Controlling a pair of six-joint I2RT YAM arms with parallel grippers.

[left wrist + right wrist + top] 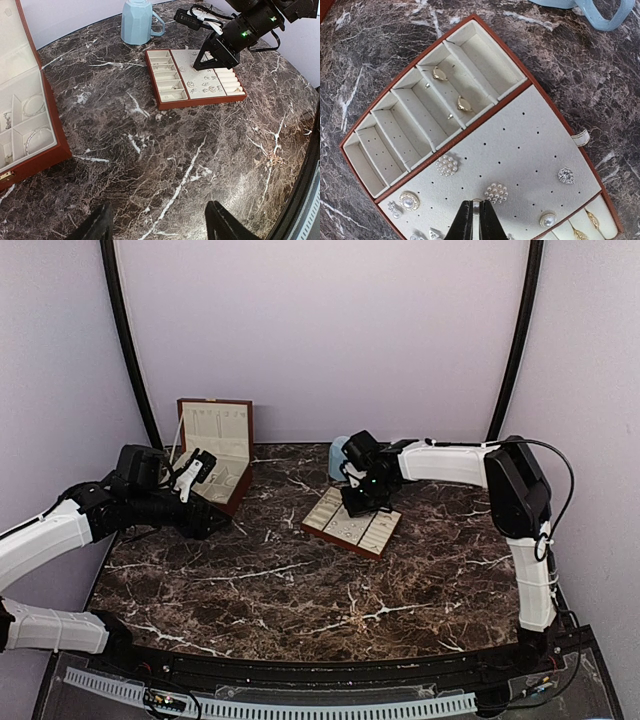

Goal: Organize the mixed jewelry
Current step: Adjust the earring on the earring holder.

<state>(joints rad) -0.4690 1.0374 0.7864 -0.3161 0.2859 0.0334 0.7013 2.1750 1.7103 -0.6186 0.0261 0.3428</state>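
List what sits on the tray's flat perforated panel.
Two pearl clusters, a crystal stud, two gold-rimmed pearl studs and tiny pieces show. The right claw covers part of the panel's middle, so anything beneath it is hidden.

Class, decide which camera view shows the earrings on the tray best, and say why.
Right wrist: close overhead, the earrings on the tray are individually distinct. Left wrist shows them as distant specks; top external barely shows them.
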